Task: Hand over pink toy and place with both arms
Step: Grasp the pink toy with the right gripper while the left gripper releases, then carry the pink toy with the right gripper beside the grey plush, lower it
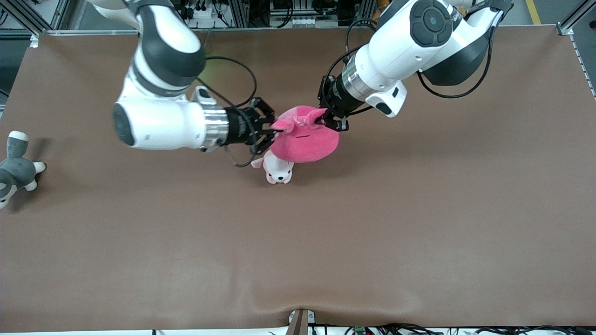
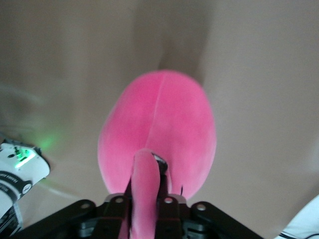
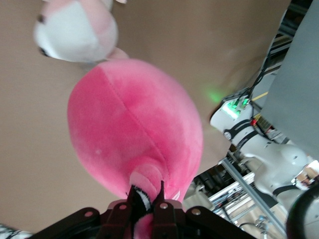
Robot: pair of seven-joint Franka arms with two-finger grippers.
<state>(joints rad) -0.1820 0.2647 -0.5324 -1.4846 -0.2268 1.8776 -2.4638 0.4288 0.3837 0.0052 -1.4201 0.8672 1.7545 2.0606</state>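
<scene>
The pink toy (image 1: 305, 142) hangs in the air between both grippers, over the middle of the table. My left gripper (image 1: 326, 120) is shut on a stubby pink protrusion at the toy's top edge, toward the left arm's end. My right gripper (image 1: 274, 131) is shut on a protrusion at the toy's edge toward the right arm's end. In the left wrist view the toy (image 2: 159, 119) fills the middle and a pink flap is pinched in my left gripper (image 2: 145, 174). In the right wrist view my right gripper (image 3: 148, 191) pinches a flap of the toy (image 3: 134, 119).
A small pale pink-and-white puppy plush (image 1: 278, 171) lies on the brown table (image 1: 419, 209) just under the toy, on the side nearer the front camera; it also shows in the right wrist view (image 3: 75, 30). A grey-and-white plush animal (image 1: 16, 170) lies at the right arm's end.
</scene>
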